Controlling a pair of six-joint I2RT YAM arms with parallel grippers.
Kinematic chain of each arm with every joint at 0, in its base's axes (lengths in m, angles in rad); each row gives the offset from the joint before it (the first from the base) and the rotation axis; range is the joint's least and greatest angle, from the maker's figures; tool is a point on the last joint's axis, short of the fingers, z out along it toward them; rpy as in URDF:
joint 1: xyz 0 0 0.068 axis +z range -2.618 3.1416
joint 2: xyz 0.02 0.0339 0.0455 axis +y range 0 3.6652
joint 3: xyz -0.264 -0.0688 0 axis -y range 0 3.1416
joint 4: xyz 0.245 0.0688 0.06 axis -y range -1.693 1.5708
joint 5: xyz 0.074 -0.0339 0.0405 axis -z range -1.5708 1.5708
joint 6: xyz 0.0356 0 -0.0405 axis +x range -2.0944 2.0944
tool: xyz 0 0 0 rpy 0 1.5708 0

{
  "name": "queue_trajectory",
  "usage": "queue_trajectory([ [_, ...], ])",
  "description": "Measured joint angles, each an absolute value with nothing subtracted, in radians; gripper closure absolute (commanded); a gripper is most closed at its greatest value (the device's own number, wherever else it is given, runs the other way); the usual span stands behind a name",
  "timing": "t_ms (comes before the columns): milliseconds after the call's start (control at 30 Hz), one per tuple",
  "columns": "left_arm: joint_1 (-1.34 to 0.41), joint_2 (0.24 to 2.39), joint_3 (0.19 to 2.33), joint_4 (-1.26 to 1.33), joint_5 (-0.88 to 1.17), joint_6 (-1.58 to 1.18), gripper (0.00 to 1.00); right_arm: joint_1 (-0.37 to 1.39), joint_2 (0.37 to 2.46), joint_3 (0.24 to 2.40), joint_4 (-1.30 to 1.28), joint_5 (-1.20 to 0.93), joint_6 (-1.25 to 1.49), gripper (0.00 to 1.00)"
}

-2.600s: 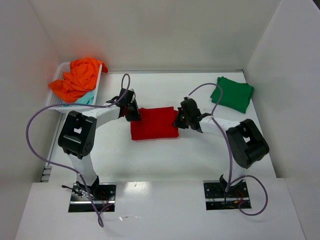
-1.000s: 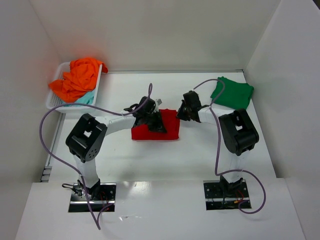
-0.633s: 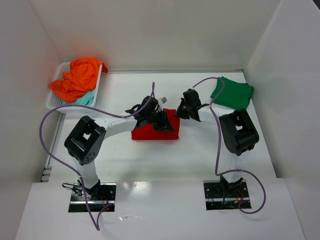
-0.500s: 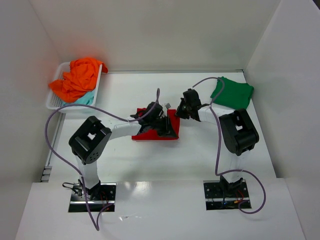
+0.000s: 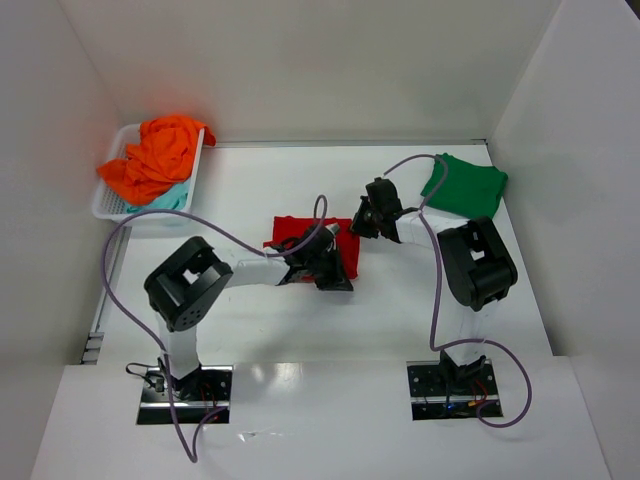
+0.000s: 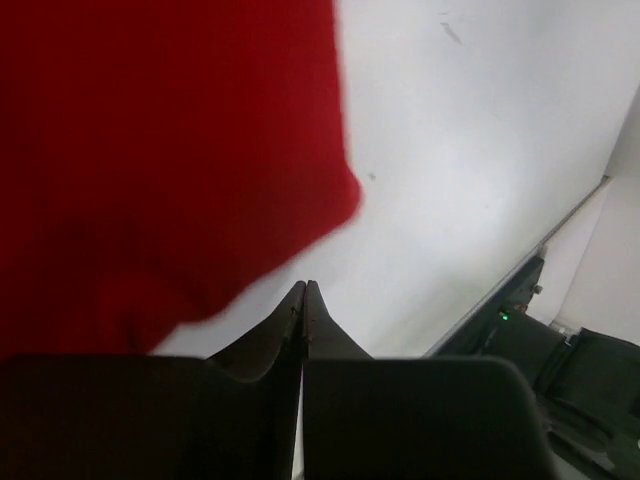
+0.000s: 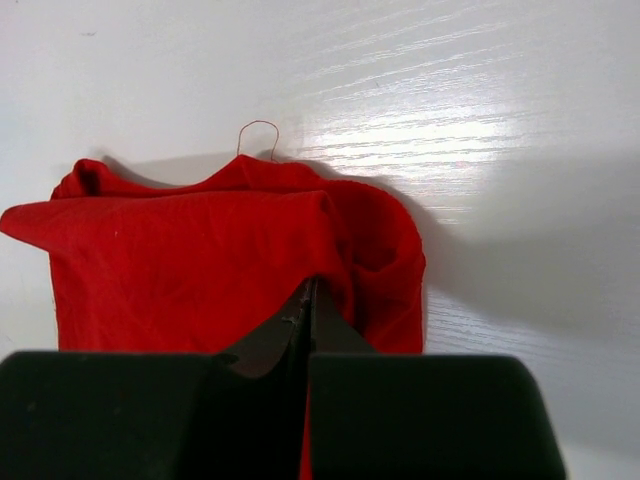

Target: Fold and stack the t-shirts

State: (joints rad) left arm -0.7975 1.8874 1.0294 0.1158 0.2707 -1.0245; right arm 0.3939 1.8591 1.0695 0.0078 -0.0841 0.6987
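Pinching folded red t-shirt (image 7: 190, 270), your right hand (image 7: 311, 290) is clenched on its bunched corner at fingertips. Left hand (image 6: 303, 290) clenched too, shirt ahead-left; cloth caught or not, cannot tell. Soft, limp, light: grip corners, slide over surface (image 7: 500, 100).

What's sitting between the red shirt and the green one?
The right gripper, seen in the top view; it touches the red shirt and is clear of the green shirt.
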Motion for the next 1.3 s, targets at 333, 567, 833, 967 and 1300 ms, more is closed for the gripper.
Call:
queue_trajectory([
  [333, -0.797, 1.735, 1.081, 0.100, 0.067, -0.979, 1.00, 0.394, 1.867, 1.069, 0.008, -0.088, 0.693, 1.00],
  [567, -0.797, 1.930, 1.104, 0.134, -0.022, -0.974, 1.00, 0.394, 1.874, 1.070, 0.008, -0.093, 0.689, 1.00],
  [833, -0.806, 1.943, 1.119, 0.136, -0.019, -0.967, 1.00, 0.394, 1.895, 1.085, 0.007, -0.095, 0.685, 1.00],
  [967, -0.813, 1.942, 1.113, 0.139, -0.010, -0.967, 1.00, 0.394, 1.918, 1.103, 0.007, -0.097, 0.683, 1.00],
  [1300, -0.840, 1.832, 1.024, 0.096, 0.037, -0.974, 0.95, 0.394, 1.946, 1.136, 0.003, -0.110, 0.674, 1.00],
])
